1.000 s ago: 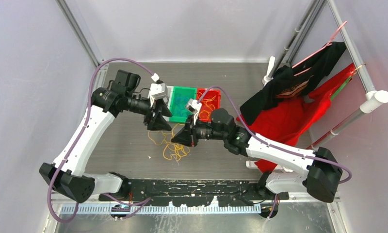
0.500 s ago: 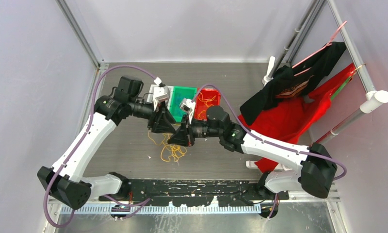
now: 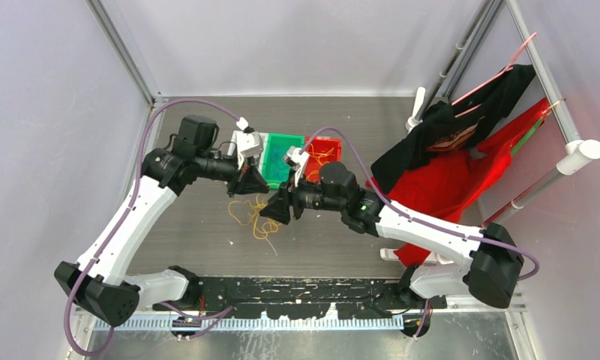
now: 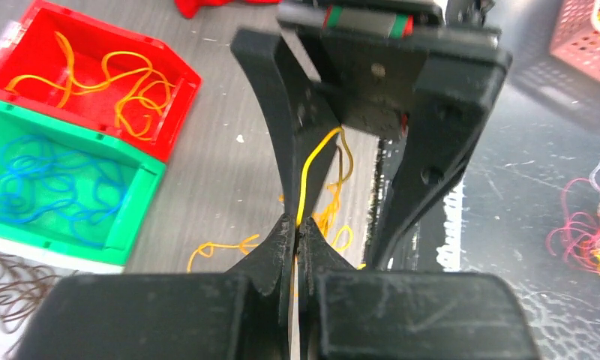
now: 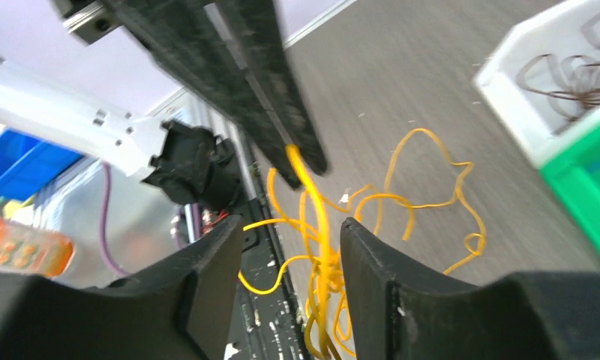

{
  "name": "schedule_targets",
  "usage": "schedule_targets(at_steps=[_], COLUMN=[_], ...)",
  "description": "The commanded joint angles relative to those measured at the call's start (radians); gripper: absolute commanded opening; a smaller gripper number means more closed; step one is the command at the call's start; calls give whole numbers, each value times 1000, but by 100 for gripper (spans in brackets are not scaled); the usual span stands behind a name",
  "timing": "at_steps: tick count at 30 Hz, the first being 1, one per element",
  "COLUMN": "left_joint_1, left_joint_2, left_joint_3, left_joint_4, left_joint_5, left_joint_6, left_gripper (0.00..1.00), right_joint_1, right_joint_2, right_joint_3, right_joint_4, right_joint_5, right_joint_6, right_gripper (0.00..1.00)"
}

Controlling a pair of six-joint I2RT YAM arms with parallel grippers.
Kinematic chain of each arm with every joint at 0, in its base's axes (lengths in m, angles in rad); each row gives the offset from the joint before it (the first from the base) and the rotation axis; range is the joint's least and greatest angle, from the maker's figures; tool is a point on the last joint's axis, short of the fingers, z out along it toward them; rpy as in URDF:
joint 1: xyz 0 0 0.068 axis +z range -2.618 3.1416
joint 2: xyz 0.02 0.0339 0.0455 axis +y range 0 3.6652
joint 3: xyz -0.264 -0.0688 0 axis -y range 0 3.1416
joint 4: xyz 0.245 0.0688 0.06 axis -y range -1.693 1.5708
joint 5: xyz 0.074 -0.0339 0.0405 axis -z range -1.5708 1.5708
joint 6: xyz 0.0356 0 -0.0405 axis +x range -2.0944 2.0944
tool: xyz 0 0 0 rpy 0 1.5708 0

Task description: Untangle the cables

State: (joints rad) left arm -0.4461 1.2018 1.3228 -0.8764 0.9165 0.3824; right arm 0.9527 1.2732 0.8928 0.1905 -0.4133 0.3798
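Grey table (image 3: 184, 232) with the yellow-orange cables (image 3: 256, 219) heaped just in front of the green bin (image 3: 282, 136)
Left gripper (image 4: 295, 225) pressed together, pinching one yellow strand (image 4: 306, 176) above the heap; right gripper (image 5: 291, 247) spread, strands hanging between its fingers

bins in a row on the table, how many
3: red bin with orange wires, green bin beside it with blue wires, white bin next with brown wires. More may be hidden.
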Motion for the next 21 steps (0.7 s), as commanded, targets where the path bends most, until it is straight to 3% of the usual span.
schedule_targets(at_steps=[1,7,21], left_joint_1=[-24,-46,-62], left_joint_2=[-67,-104,-109], left_joint_3=[68,69,88], left_joint_4=[-28,-51,-46], left_joint_5=[-118,-149,-172], left_joint_6=[95,90,13], left_gripper=[0,0,0], right_joint_1=[-26,-29,-9], right_joint_2=[-124,-176,-113], right_joint_3=[5,9,24], right_joint_4=[-13,-25,50], right_joint_5=[216,344,288], right_joint_6=[-47,-101,-113], right_gripper=[60,62,63])
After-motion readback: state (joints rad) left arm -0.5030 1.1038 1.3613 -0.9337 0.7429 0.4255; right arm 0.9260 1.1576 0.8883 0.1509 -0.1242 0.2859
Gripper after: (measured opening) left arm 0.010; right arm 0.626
